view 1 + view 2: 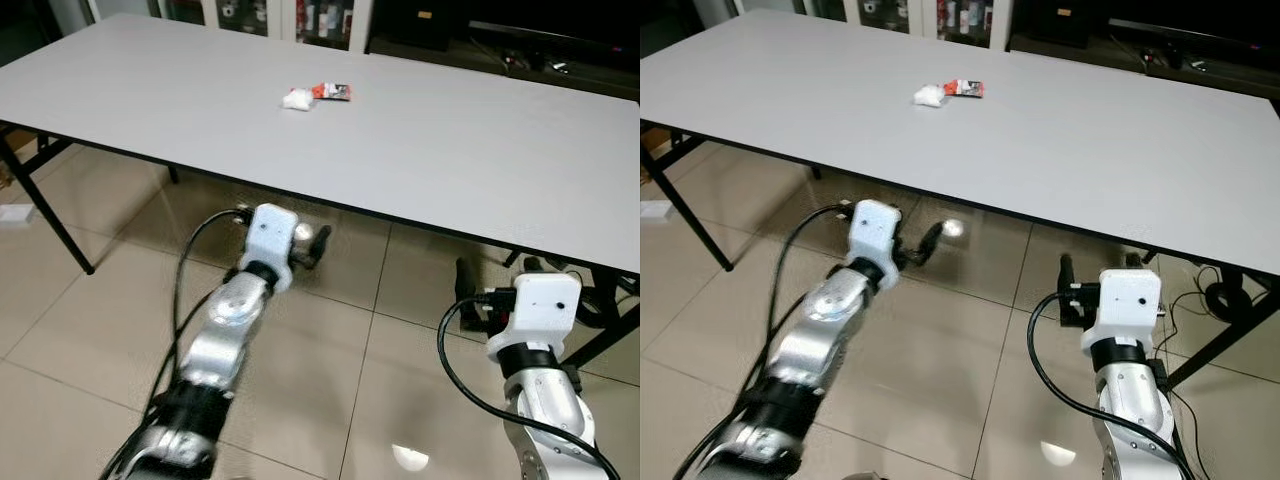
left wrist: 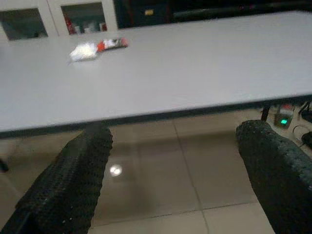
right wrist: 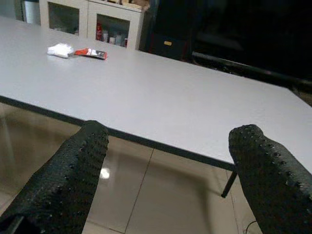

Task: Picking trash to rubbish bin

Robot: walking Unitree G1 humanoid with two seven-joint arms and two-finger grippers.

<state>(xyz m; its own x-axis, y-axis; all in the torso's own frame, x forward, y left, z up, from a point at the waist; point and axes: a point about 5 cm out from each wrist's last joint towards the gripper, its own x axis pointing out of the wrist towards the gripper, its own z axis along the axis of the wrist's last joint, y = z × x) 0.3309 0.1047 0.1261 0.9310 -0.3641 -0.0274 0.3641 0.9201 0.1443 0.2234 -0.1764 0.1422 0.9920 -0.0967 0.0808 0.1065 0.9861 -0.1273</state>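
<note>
Grey counter (image 1: 450, 130) on black folding legs (image 1: 50, 215). Glossy beige tile floor (image 1: 90, 330) below. White glass-door cabinets (image 1: 270, 15) behind the far edge. Cables (image 1: 1215, 295) on the floor at right.

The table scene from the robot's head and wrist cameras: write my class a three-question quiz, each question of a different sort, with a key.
1. True or false: the white crumpled wad touches the red wrapper on the grey table.
2. Multiple choice: the left gripper is A) open, empty, below the table edge; B) shut on the wad; C) resting on the tabletop.
3. Fill in: the right gripper has its fingers ____.

Key: 1 true, no gap separates them; 2 A; 3 open.
</note>
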